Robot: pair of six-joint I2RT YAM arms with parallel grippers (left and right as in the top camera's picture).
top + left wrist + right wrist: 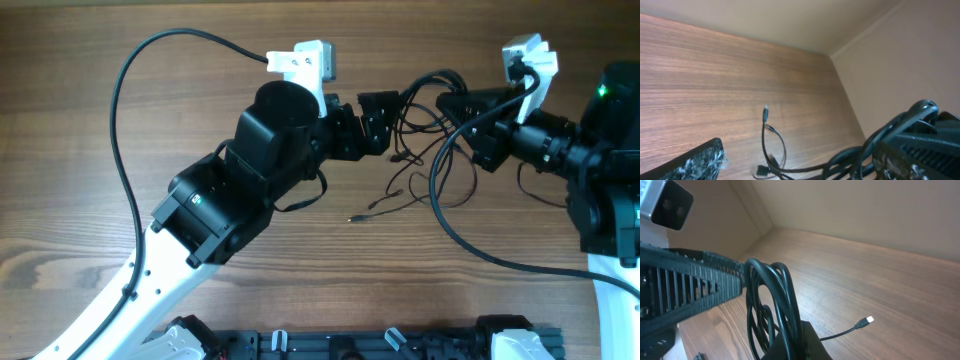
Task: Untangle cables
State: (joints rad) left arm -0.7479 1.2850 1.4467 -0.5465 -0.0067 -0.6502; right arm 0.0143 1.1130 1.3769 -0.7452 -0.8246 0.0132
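Nearby, left hand (390,120) wide, right hand (465,128) tight on cables (789,297).

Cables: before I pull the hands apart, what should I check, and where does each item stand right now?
1. Right hand shut on the cables: ok.
2. Left hand open wide: ok.
3. Left hand clear of every strand: cannot tell; loops lie near one finger.
4. Bundle loosened: not ok; strands bunch between the hands.
5. Plug end free on the table: not ok; it hangs in the air.
6. Arm's thick cable clear of thin strands: not ok; it crosses them.
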